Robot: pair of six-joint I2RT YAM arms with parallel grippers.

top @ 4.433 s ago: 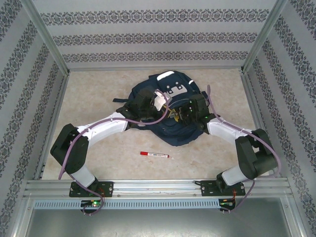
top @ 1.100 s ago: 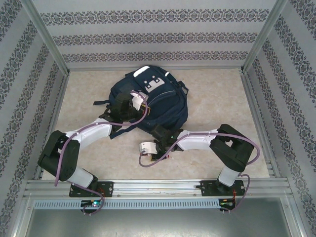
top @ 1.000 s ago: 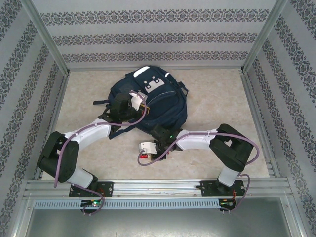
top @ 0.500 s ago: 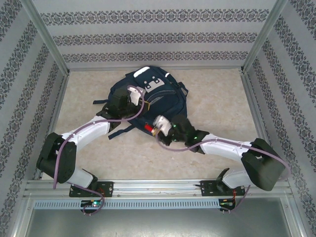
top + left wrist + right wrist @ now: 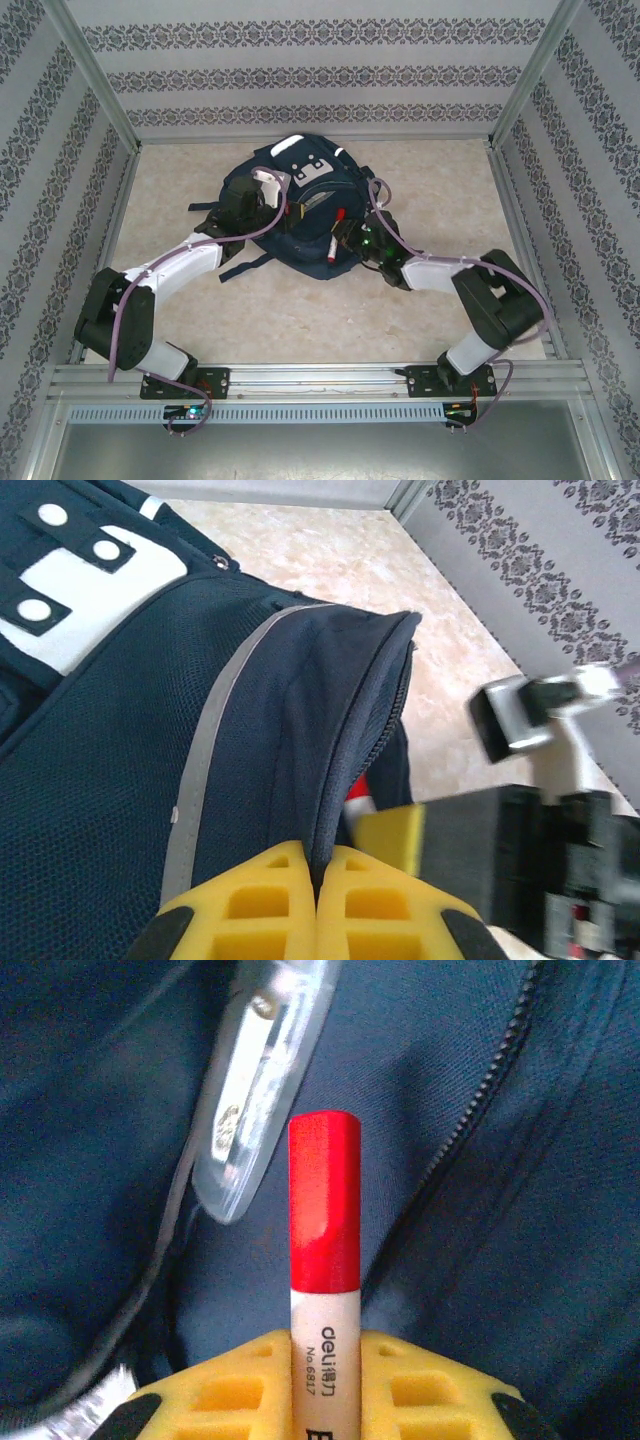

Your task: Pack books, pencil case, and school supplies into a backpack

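Navy backpack (image 5: 300, 205) flat on the table (image 5: 200, 320), mid-rear. Left claw (image 5: 318, 880) clamped shut on the raised lip of the zip opening, propping it apart. Right claw (image 5: 325, 1360), the farther from the gap, closed around the white marker pen (image 5: 325, 1250). Pen's long axis in line with the claw, red cap leading. Opening directly ahead of the cap, so probably a straight push along that axis.
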